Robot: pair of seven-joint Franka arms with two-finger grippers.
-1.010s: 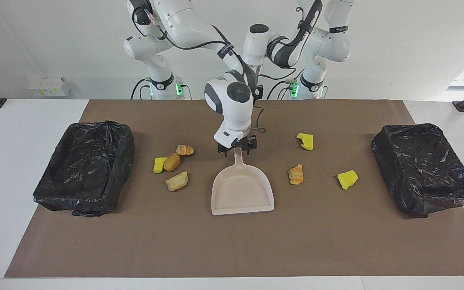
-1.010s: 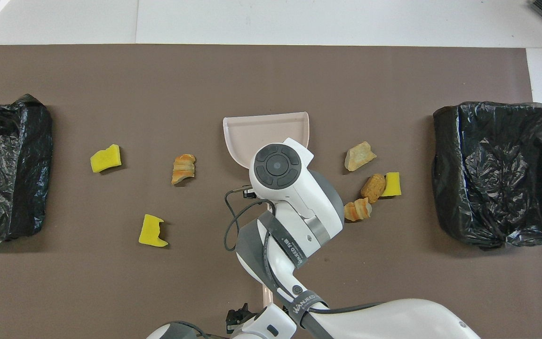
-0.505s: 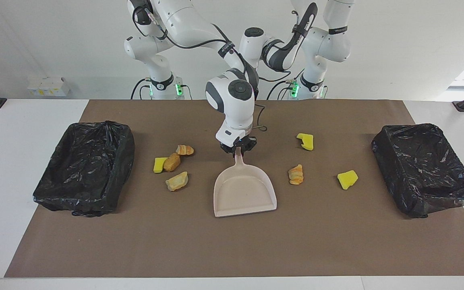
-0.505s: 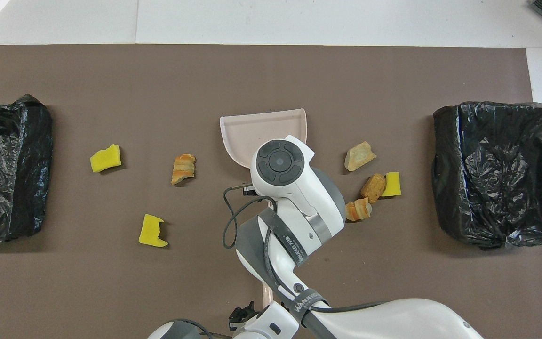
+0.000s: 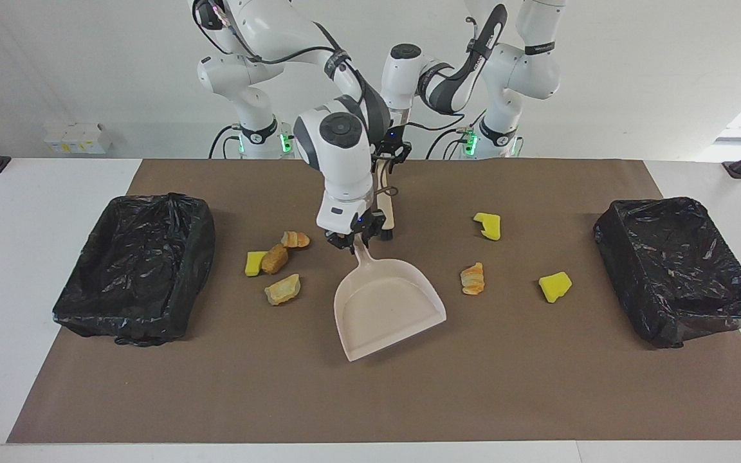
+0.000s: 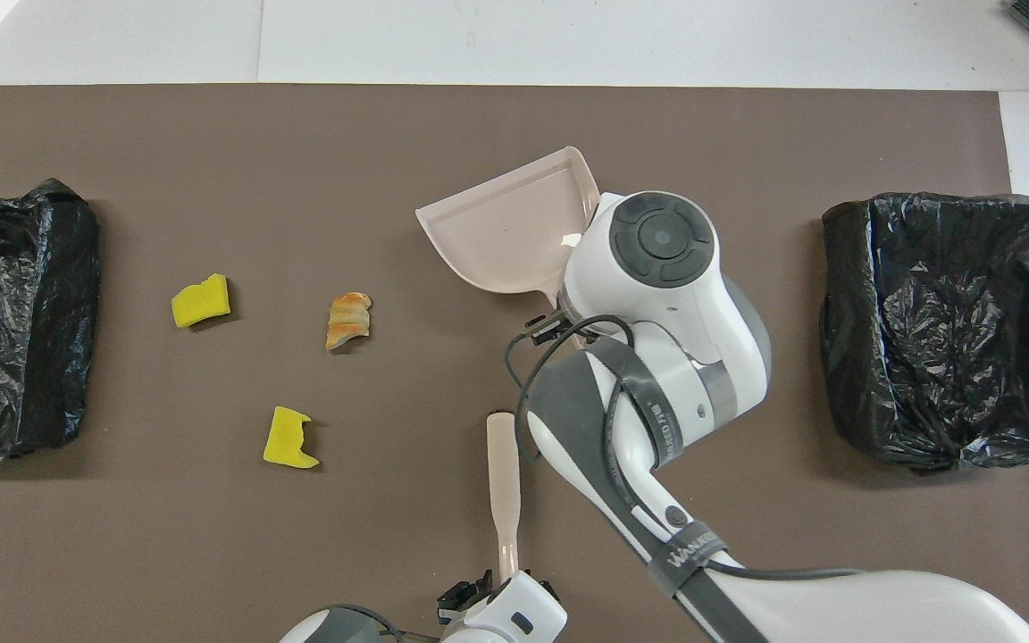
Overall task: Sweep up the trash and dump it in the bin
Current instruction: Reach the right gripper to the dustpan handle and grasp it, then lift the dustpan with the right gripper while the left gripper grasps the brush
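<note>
While the right gripper is clamped on the handle of the beige dustpan, the pan is held slanted in the air above the middle of the brown mat on the worktop, its open mouth turned away from the robots. The left gripper is over the robots' edge of the mat, closing around the handle end of a beige brush, which lies flat just beside the dustpan's handle.

The trash lies scattered to both sides of the pan. Toward the right arm's end, a croissant piece, a brown bread piece touching a yellow sponge chunk, and a pale bread piece cluster near the handle; the right arm hides them from overhead. Toward the left arm's end lie a croissant piece and two yellow sponge chunks, well apart.

A bin lined with black bags stands at the right arm's end, another at the left arm's end.
</note>
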